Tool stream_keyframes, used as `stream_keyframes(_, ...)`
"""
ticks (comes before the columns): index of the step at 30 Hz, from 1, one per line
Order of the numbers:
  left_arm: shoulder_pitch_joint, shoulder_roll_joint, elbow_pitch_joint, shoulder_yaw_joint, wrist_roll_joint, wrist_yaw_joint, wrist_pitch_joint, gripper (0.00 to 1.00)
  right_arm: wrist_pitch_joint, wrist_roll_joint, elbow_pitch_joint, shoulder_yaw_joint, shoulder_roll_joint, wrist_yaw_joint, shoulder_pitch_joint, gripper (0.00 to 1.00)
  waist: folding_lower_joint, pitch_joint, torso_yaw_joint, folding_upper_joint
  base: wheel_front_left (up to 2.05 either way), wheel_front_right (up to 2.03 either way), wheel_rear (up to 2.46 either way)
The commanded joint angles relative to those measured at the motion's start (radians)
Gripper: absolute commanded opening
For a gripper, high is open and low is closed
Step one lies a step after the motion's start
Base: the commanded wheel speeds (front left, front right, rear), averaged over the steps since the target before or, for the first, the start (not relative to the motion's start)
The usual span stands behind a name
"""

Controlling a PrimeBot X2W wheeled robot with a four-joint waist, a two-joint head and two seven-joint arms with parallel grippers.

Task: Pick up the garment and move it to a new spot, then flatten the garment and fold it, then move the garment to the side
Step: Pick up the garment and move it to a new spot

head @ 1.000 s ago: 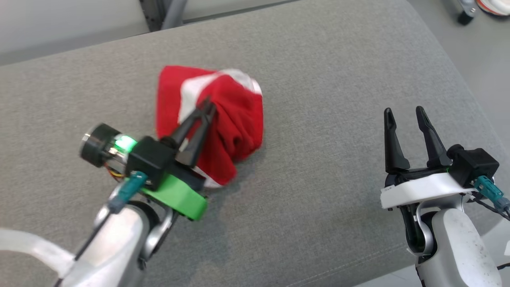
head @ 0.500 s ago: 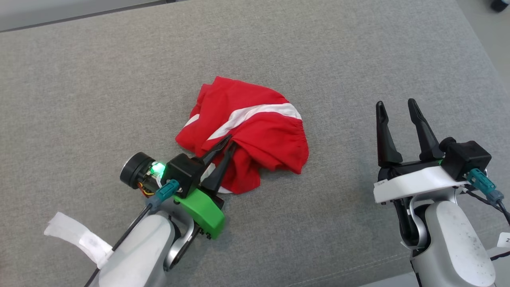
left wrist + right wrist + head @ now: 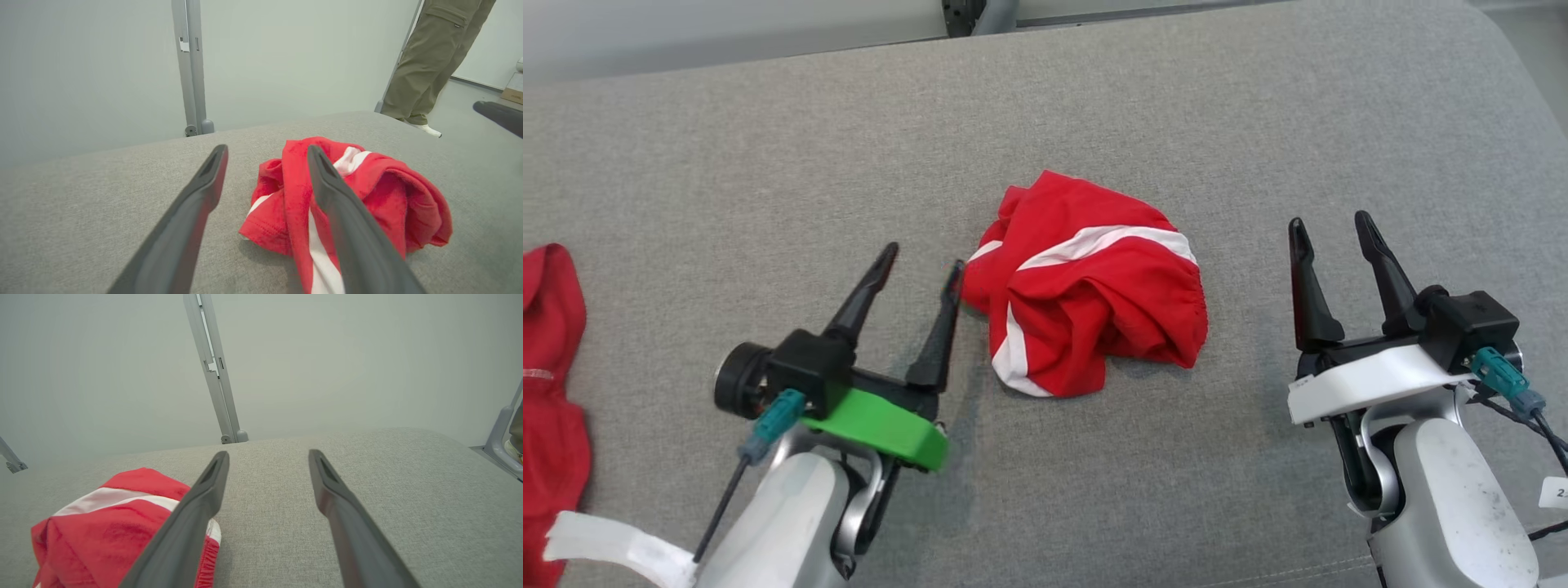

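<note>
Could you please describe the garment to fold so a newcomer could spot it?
On the grey cushion, look between the left pincer and the right pincer. The crumpled red garment lies there; unlike the red cloth at the left edge, it has broad white stripes.

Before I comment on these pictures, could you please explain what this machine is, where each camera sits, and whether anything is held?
It is a two-armed robot. One picture is from its head, looking down; two are from its wrists, looking along the dark fingers. On the grey cushion lies a crumpled red garment with white stripes, between the left tool and the right tool. Both tools are open and hold nothing. Another red cloth lies at the left edge.
</note>
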Motion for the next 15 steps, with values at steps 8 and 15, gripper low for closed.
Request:
stream_keyframes(8, 0.075, 0.059, -0.022, 0.155, -0.026, 0.096, -0.016, 1.0, 0.014, -0.026, -0.011, -0.003, -0.002, 0.0, 0.036, 1.0, 0.0, -0.064, 0.051, -0.0001, 0.0, 0.0, 0.0)
stream_keyframes(15, 0.151, 0.111, -0.058, 0.229, -0.033, 0.103, -0.018, 1.0, 0.024, -0.041, -0.012, -0.001, -0.002, 0.0, 0.072, 1.0, 0.0, -0.109, 0.06, -0.0001, 0.0, 0.0, 0.0)
